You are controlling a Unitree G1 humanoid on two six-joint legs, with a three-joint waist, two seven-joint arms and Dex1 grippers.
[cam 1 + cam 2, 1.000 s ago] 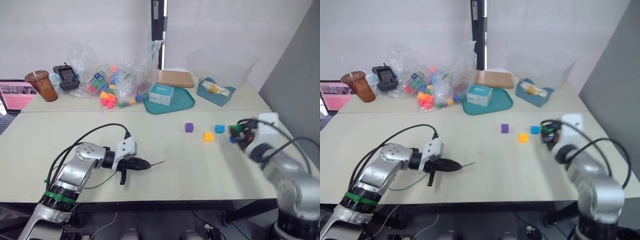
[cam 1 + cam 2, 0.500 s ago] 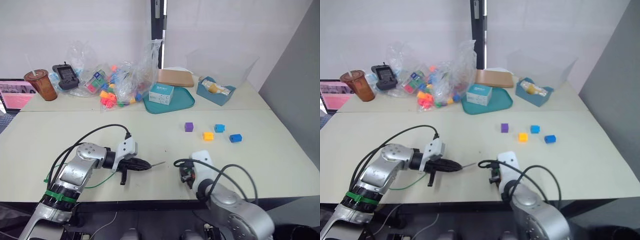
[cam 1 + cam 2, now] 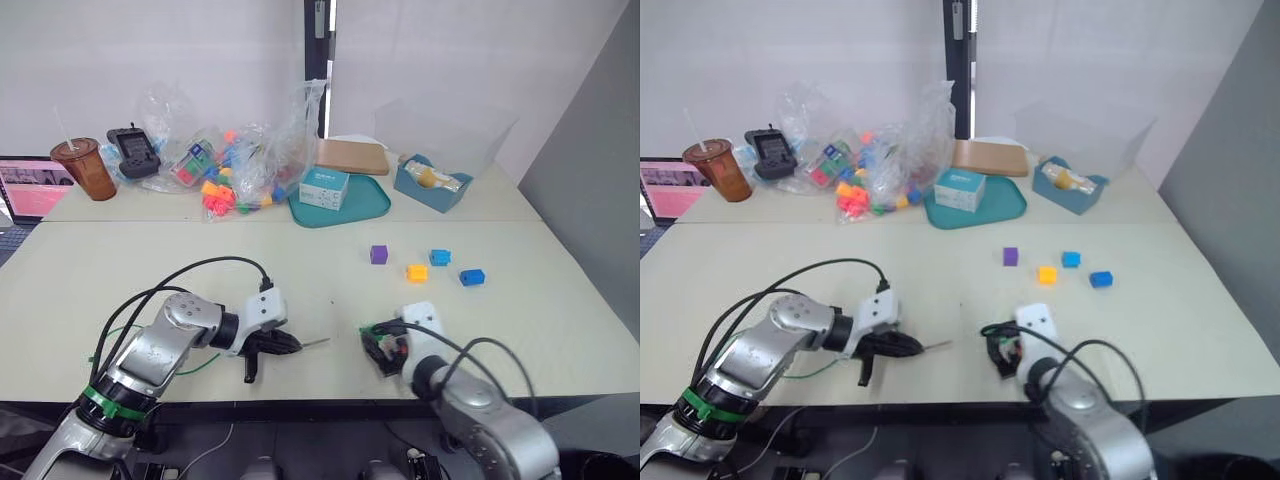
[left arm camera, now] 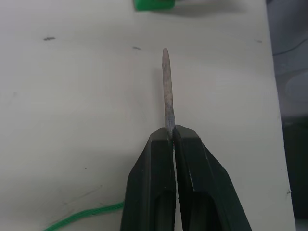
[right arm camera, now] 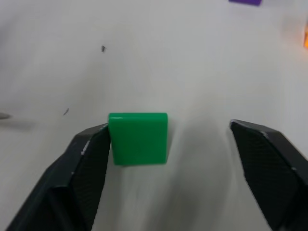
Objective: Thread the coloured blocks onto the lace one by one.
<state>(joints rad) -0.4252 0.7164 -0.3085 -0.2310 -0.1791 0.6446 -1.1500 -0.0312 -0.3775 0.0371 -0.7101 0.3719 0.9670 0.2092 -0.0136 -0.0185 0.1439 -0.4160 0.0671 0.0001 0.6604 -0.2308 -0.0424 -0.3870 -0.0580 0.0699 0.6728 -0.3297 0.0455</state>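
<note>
No blocks threaded yet. Lace (image 3: 180,367) tip pinched in L claw (image 4: 172,139), held over desk (image 3: 120,270). Green block (image 5: 138,138) on desk btwn spread R claw (image 5: 173,144) fingers, one touching. Purple (image 3: 378,255), orange (image 3: 416,272), 2 blue blocks (image 3: 455,267) left, close together.

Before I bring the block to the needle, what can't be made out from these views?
- Green block: right wrist view shows one flat face; its hole is not visible. In the left eye view the right gripper covers it.
- Lace: the left gripper covers where the tip joins the cord; the cord runs behind the left arm, its far end hidden.
- Purple block: cut off by the picture's edge.
</note>
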